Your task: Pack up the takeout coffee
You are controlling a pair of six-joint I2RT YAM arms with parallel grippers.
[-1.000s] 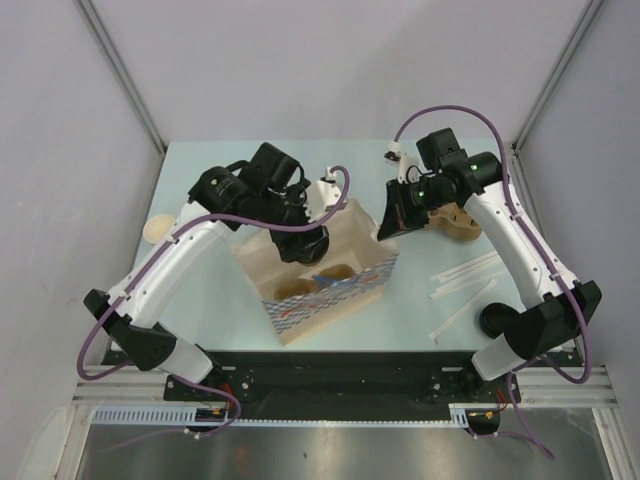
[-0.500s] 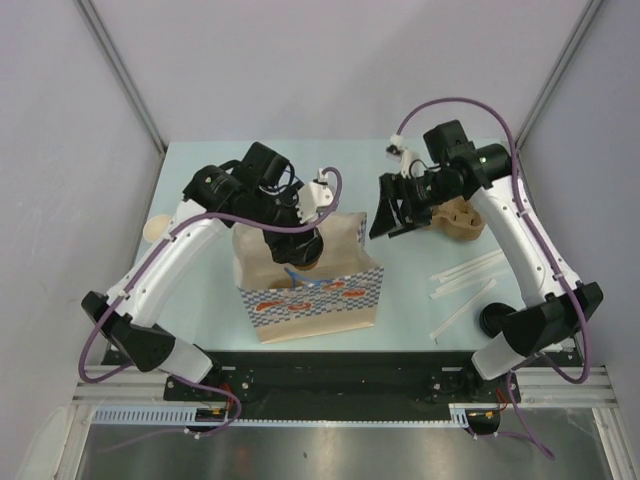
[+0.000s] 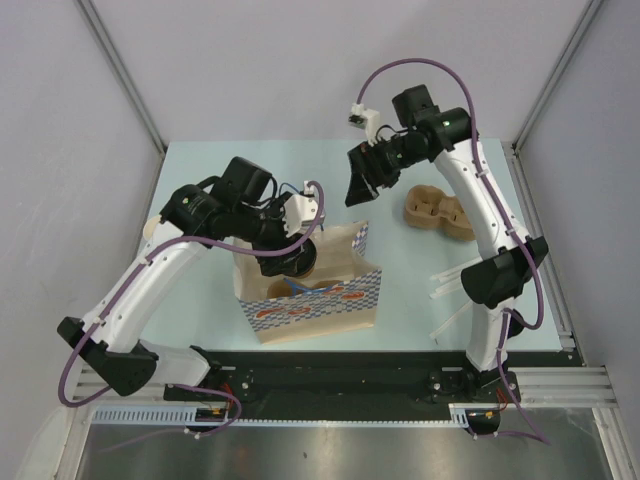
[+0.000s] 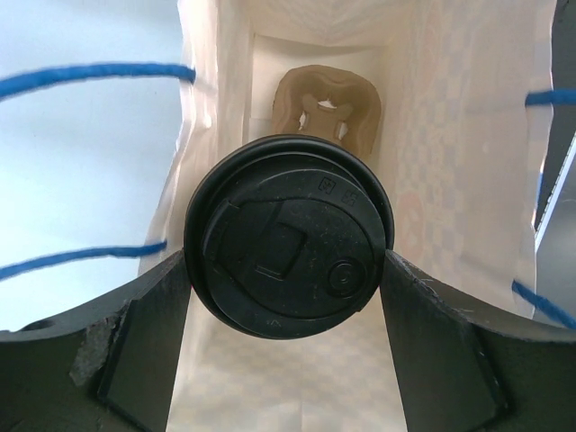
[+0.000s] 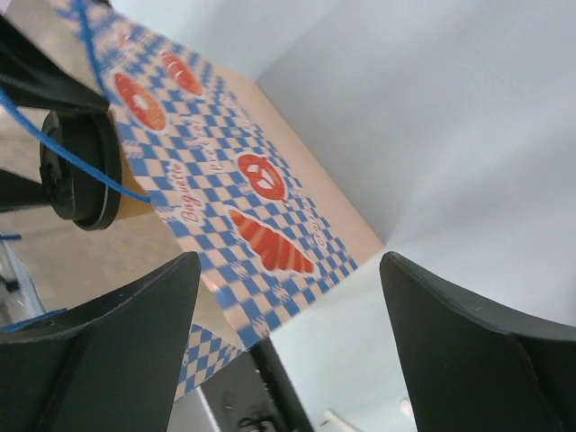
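Takeout coffee (image 4: 288, 236) held in the mouth of the paper bag (image 3: 320, 305). The left gripper (image 4: 286, 261) pinches the cup at its round black plastic lid, one finger pressed to each side of the rim, directly above the bag's open top. Lid: rigid, smooth, moulded, with a raised sip tab and a small vent dimple. Cup body: thin brown kraft paper, which would likely dent under a hard squeeze. If full, the cup is probably moderately heavy and liable to spill when tilted, so a grip at the stiff lid rim or just under it seems the safest hold. Bag: thin creased paper with a blue check and pastry prints outside, a plain cream inside, and blue cord handles (image 4: 90, 74). A moulded pulp carrier (image 4: 326, 103) lies on the bag's floor. The right gripper (image 3: 358, 185) hangs beyond the bag, its fingers spread wide and holding nothing.
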